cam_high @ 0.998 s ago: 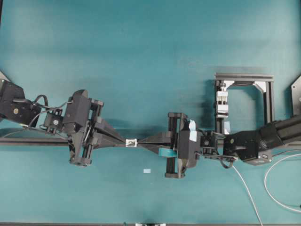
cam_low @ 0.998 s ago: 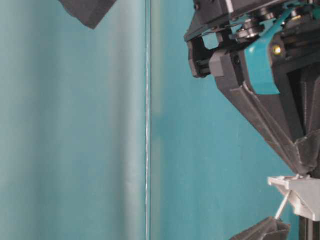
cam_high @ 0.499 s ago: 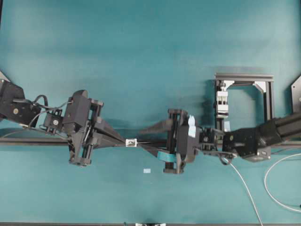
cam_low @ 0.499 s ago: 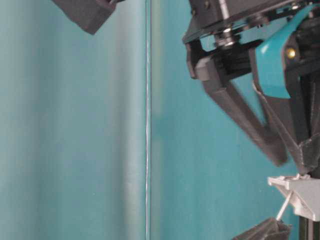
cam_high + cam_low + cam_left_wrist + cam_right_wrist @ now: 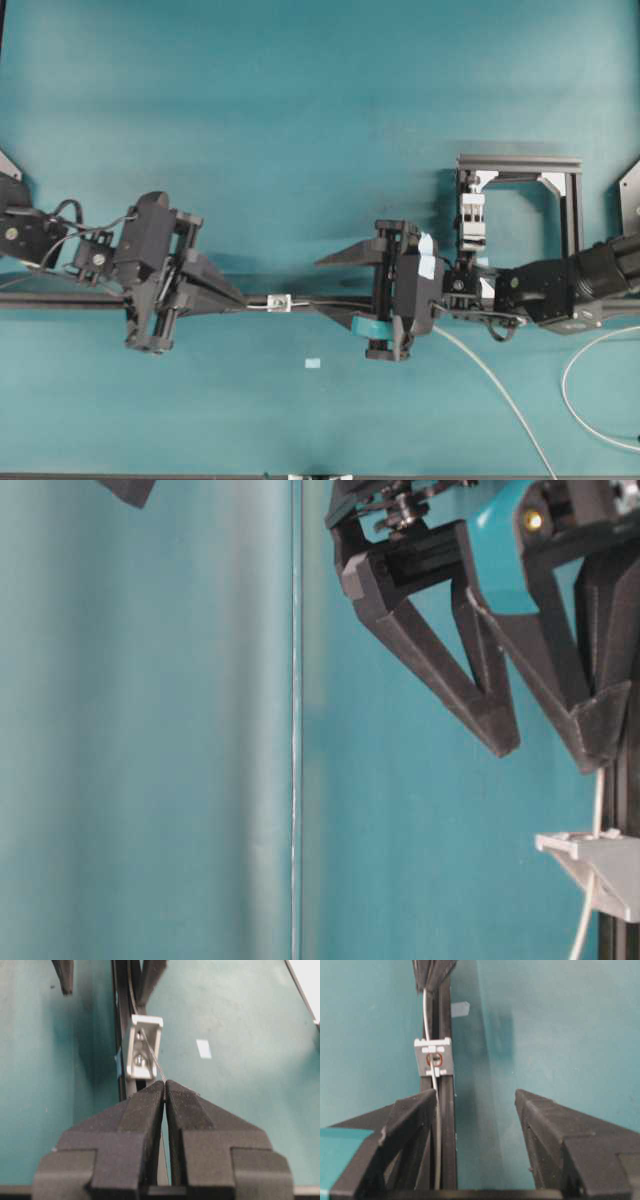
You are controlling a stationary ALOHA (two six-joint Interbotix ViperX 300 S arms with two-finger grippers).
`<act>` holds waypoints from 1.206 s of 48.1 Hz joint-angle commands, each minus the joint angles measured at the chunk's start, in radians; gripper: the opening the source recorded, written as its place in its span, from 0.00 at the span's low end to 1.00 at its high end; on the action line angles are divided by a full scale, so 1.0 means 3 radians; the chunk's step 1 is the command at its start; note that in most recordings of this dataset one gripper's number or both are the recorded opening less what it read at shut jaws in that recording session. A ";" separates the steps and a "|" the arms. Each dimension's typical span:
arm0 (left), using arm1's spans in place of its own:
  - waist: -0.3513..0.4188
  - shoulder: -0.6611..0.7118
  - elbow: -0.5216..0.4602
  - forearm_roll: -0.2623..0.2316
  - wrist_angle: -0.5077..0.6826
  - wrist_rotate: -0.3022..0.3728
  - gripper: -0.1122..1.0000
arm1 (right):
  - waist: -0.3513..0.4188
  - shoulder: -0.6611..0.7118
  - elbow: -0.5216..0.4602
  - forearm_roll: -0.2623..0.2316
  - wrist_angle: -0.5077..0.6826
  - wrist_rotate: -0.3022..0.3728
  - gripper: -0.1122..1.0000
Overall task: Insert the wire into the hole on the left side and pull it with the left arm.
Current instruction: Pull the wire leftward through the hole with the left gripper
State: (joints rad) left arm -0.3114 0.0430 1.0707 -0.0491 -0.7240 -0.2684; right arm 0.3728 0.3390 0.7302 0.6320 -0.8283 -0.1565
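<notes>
We cannot see the hole (image 5: 435, 1059) clearly: it is tiny in the right wrist view, and the wire (image 5: 427, 1012) crosses it. In the left wrist view the wire's end vanishes between the closed fingertips (image 5: 150, 1097) of the left gripper (image 5: 164, 1085). At table level, the right gripper (image 5: 545, 735) and the bracket (image 5: 600, 865) are cut by the picture's edges.

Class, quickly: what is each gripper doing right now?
Left gripper: shut on the wire.
Right gripper: open, holding nothing.
</notes>
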 commanded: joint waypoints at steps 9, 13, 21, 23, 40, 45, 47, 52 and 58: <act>-0.0036 -0.0394 0.0123 -0.0010 0.0317 -0.0015 0.01 | 0.0010 -0.0118 -0.0015 -0.0010 -0.0015 0.0005 0.75; -0.0036 -0.0511 0.0164 -0.0010 0.0470 -0.0015 0.01 | 0.0010 -0.0118 -0.0015 -0.0010 -0.0015 0.0005 0.75; -0.0036 -0.0736 0.0281 -0.0010 0.0690 -0.0015 0.01 | 0.0010 -0.0118 -0.0015 -0.0010 -0.0015 0.0005 0.75; -0.0036 -0.0793 0.0312 -0.0005 0.0736 -0.0026 0.01 | 0.0010 -0.0118 -0.0015 -0.0010 -0.0015 0.0005 0.75; -0.0041 -0.1007 0.0460 -0.0010 0.0972 -0.0256 0.01 | 0.0010 -0.0118 -0.0015 -0.0010 -0.0015 0.0005 0.75; -0.0036 -0.0941 0.0460 -0.0010 0.1079 -0.0322 0.01 | 0.0010 -0.0118 -0.0020 -0.0010 -0.0015 0.0005 0.75; -0.0026 -0.0915 0.0455 -0.0005 0.1140 -0.0332 0.01 | 0.0005 -0.0118 -0.0020 -0.0010 -0.0015 0.0005 0.75; -0.0020 -0.0910 0.0445 -0.0005 0.1181 -0.0343 0.01 | 0.0010 -0.0118 -0.0026 -0.0015 -0.0015 0.0005 0.75; -0.0015 -0.0951 0.0440 -0.0010 0.1181 -0.0343 0.04 | 0.0005 -0.0118 -0.0031 -0.0010 -0.0015 0.0005 0.75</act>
State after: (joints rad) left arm -0.3175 -0.2255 1.2149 -0.0506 -0.3666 -0.3712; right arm 0.3743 0.3375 0.7302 0.6320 -0.8283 -0.1565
